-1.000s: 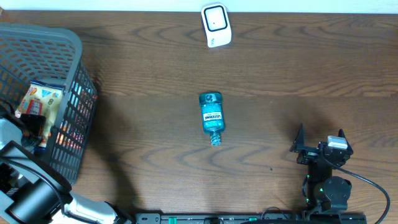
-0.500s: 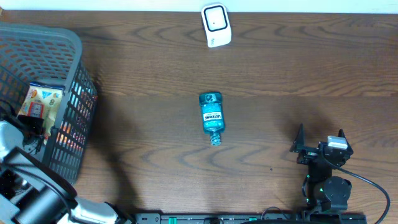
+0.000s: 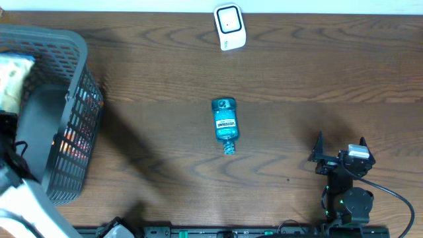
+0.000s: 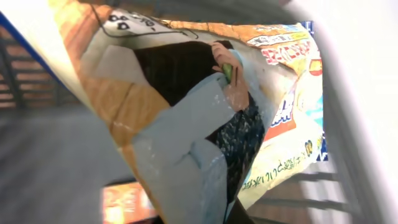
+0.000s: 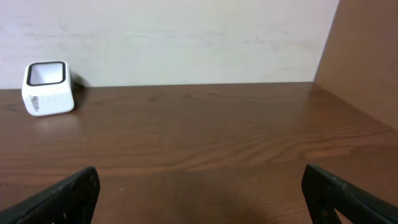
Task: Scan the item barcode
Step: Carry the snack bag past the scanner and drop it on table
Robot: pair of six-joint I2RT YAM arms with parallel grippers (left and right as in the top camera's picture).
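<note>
Left gripper is clamped on the snack bag, held up over the basket. Right gripper sits wide open, way off to the basket's right.

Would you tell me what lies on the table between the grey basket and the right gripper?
The blue mouthwash bottle, lying on its side, as seen in the overhead view.
</note>
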